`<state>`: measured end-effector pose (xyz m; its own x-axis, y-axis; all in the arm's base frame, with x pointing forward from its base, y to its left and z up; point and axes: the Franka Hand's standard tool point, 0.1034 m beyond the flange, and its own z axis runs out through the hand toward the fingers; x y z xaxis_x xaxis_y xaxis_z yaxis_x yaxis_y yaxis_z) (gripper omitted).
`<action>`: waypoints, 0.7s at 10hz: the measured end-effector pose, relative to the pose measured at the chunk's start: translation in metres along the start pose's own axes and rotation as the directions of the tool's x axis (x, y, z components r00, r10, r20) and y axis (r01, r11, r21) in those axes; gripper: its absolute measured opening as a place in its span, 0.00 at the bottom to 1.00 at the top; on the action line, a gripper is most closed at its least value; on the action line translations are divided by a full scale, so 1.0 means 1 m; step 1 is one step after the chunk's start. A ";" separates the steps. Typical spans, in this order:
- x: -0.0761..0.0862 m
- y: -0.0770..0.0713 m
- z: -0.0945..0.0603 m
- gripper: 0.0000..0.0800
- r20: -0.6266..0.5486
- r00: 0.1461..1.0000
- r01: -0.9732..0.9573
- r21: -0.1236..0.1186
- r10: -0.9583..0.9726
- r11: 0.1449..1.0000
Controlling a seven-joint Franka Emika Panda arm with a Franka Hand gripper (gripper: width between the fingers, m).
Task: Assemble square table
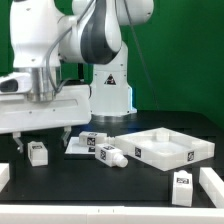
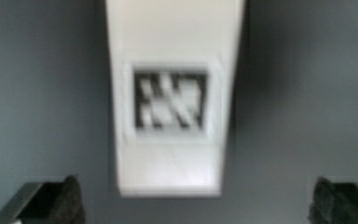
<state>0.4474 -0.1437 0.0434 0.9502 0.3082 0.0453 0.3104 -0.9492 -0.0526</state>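
Note:
The white square tabletop (image 1: 166,148), tray-like with a raised rim, lies at the exterior view's right. A short white leg with a tag (image 1: 37,152) lies at the left, just below my gripper (image 1: 40,138). In the wrist view the same leg (image 2: 172,100) lies lengthwise, blurred, with its tag facing up. My gripper (image 2: 194,205) is open, and the dark fingertips (image 2: 51,202) stand wide on either side of the leg's near end without touching it. Three more tagged legs lie on the table, two in the middle (image 1: 108,154) and one at the front right (image 1: 183,182).
The marker board (image 1: 80,147) lies flat in the middle, by the middle legs. White bars sit at the front left edge (image 1: 4,176) and the front right edge (image 1: 213,186). The robot's base (image 1: 108,95) stands behind, before a green backdrop.

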 end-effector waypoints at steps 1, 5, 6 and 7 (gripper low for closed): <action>0.022 -0.010 -0.010 0.81 0.004 1.000 -0.012 0.010 0.012 1.000; 0.105 -0.075 -0.016 0.81 0.014 0.965 -0.264 0.025 0.263 0.964; 0.117 -0.091 -0.015 0.81 0.025 0.946 -0.323 0.024 0.323 0.946; 0.121 -0.087 -0.014 0.81 -0.030 0.961 -0.274 0.009 0.274 0.962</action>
<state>0.5347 -0.0244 0.0676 0.9977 0.0344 0.0591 0.0386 -0.9966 -0.0721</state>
